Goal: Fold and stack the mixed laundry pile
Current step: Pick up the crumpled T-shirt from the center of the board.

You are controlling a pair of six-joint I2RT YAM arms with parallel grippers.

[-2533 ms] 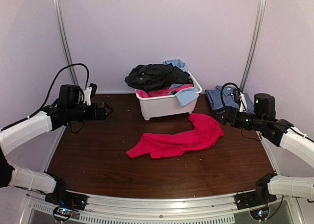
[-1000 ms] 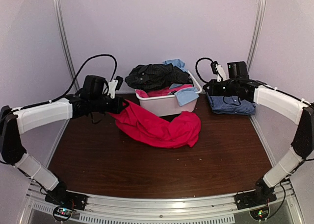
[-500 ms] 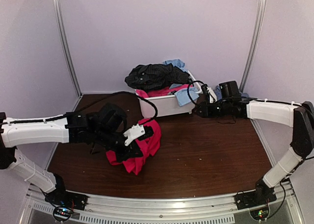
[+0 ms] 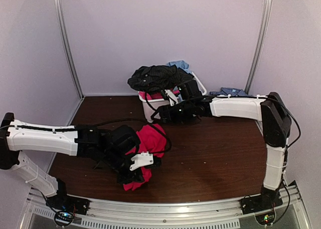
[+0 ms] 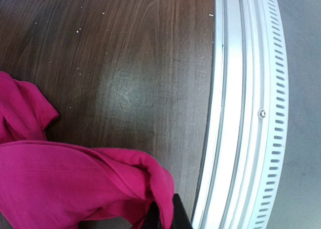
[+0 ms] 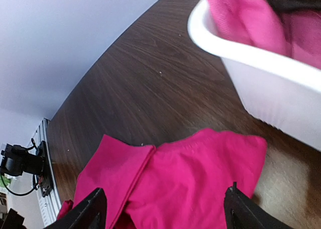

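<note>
The pink-red garment [image 4: 150, 141] trails from just in front of the white tub [image 4: 151, 105] away toward the left gripper [image 4: 134, 173], pinched shut on its far end, while the wide-spread right gripper [image 6: 164, 201], nearer the tub, hangs over the free tub-side end.

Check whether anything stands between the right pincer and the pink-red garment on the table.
Nothing visible does. The open right pincer hangs over the pink-red garment, at its spread edge; the white tub stands off to the side.

Place: robot lab booth | Signs: plain walls [image 4: 165, 33], aluminium posts [image 4: 67, 43] — railed table [image 4: 215, 159]
</note>
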